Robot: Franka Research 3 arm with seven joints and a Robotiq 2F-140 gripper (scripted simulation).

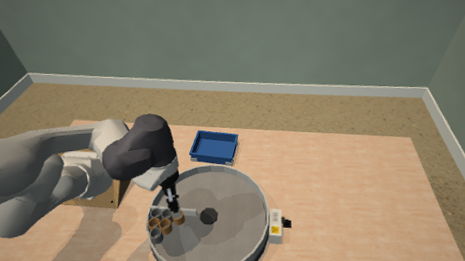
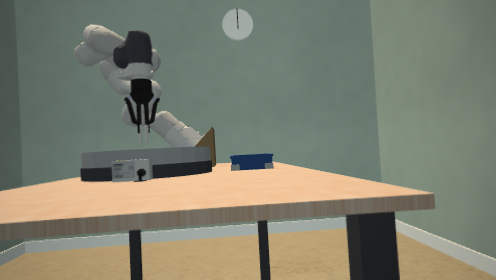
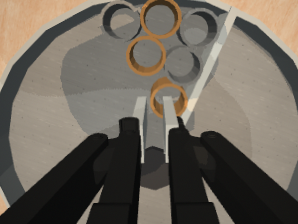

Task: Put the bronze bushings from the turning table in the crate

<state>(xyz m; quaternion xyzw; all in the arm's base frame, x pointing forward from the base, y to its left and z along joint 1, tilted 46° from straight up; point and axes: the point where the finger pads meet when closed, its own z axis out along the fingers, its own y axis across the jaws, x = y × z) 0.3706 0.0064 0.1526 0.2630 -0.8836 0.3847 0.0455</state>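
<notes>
My gripper (image 1: 176, 211) (image 2: 144, 140) (image 3: 154, 110) is partly open with a narrow gap and nothing between its fingers. It hangs above the turning table (image 1: 233, 243) (image 2: 175, 154) (image 3: 40, 117), over the nearest bronze bushing (image 1: 179, 220) (image 3: 161, 84), partly hidden by a fingertip in the wrist view. A second bronze bushing (image 1: 166, 231) (image 3: 128, 56) and a third bronze bushing (image 3: 178, 20) stand beyond it. Three steel bushings stand among them: one at the outer left (image 3: 104, 21), one at the right (image 3: 215, 27), one nearer the middle (image 3: 197, 66). The blue crate (image 1: 210, 157) (image 2: 251, 162) is empty.
A pale bar (image 1: 189, 212) (image 3: 215, 56) crosses the turning table beside the bushings. The turning table has a raised rim. A control box (image 1: 275, 231) (image 2: 122, 171) sits at its outer side. A wooden board (image 2: 210, 147) stands near the arm's base.
</notes>
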